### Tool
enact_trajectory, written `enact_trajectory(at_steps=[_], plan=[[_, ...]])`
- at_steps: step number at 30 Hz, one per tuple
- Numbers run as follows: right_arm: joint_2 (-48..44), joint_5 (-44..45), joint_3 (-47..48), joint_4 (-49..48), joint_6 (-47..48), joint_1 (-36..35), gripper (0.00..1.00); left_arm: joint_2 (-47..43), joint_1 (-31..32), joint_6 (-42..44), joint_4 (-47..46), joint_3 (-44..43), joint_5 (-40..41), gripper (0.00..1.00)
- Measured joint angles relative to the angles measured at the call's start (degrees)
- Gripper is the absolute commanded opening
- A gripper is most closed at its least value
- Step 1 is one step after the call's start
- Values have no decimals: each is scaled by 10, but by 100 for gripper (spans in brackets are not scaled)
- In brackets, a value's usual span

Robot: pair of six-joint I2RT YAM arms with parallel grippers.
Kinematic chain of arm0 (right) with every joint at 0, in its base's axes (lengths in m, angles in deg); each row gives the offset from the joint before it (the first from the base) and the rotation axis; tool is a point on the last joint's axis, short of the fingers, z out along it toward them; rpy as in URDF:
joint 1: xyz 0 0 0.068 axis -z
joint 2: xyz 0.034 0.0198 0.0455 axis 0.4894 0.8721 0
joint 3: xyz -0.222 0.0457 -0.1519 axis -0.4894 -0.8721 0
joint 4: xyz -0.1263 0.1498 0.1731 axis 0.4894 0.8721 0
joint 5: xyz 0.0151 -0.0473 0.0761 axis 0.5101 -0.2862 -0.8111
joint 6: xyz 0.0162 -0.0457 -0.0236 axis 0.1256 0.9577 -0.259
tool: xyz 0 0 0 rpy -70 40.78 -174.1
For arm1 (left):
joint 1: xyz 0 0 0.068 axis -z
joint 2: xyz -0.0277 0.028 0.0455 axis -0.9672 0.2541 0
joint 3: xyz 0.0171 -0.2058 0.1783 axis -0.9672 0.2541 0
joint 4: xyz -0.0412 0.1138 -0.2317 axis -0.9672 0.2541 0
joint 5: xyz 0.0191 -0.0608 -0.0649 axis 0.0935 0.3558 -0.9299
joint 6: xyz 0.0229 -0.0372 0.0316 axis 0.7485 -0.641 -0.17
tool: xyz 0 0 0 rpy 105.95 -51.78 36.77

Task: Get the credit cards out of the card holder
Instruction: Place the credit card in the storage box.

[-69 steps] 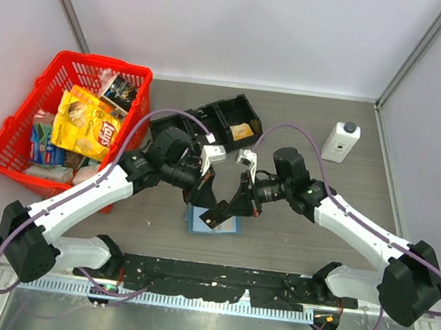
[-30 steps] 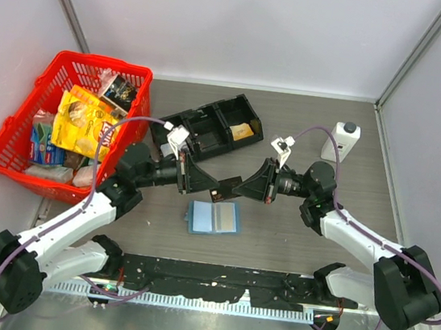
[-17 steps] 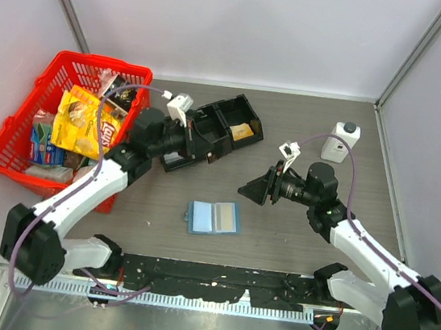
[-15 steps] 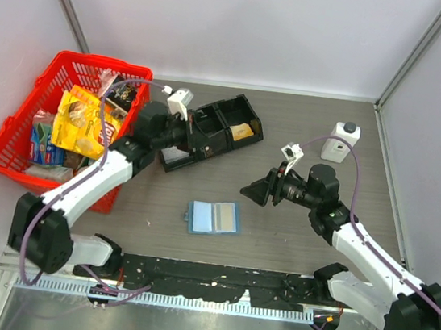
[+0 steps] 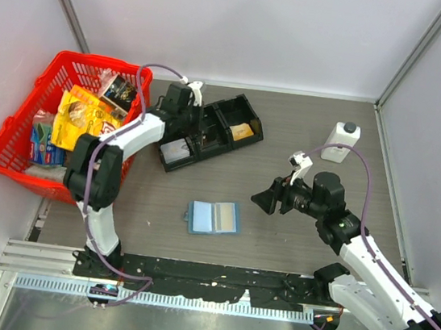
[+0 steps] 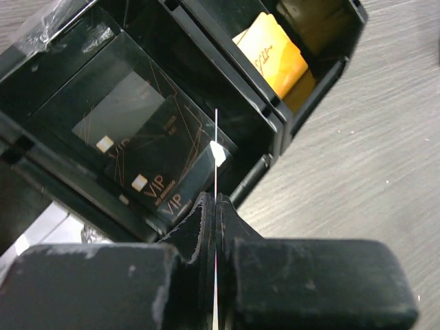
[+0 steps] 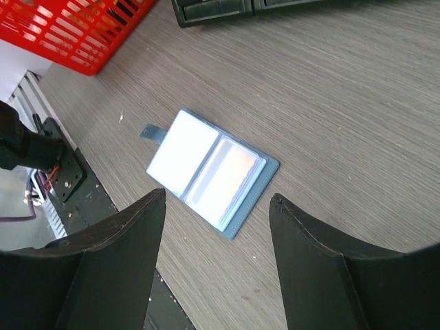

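The light-blue card holder (image 5: 213, 218) lies open and flat on the table, its two halves showing pale, glaring faces (image 7: 206, 172). My right gripper (image 5: 263, 199) hangs open to its right and holds nothing; in the right wrist view the holder shows between the spread fingers (image 7: 218, 197). My left gripper (image 5: 199, 126) is at the back over the black tray (image 5: 251, 114). It is shut on a thin credit card seen edge-on (image 6: 216, 151) between the jaws (image 6: 215, 199). The card hangs above a compartment holding dark VIP cards (image 6: 151, 165).
An orange card (image 6: 271, 51) lies in the tray's right compartment. A red basket (image 5: 63, 124) full of snack packs stands at the left. A white bottle (image 5: 341, 140) stands at the back right. Bare table surrounds the holder.
Both grippers left the middle over the holder. The left arm swung back to the tray with the card pinched. The right gripper opened and drew back to the right.
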Motion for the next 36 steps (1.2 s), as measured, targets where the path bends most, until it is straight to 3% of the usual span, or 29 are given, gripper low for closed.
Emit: enact_trajectory(at_steps=[6,15,21,29,36], plan=[[-4,-2,0,22,8,0,66,90,-2,1,16,-74,0,1],[-3,0,2,45,10,0,66,140,-2,18,67,-152,9,38],[41,12,42,106,26,0,66,128,-2,39,104,-172,28,45],[69,26,66,141,15,-2,64,-29,27,29,154,-113,77,46],[97,46,65,131,-54,-33,62,-243,181,-47,150,69,130,43]])
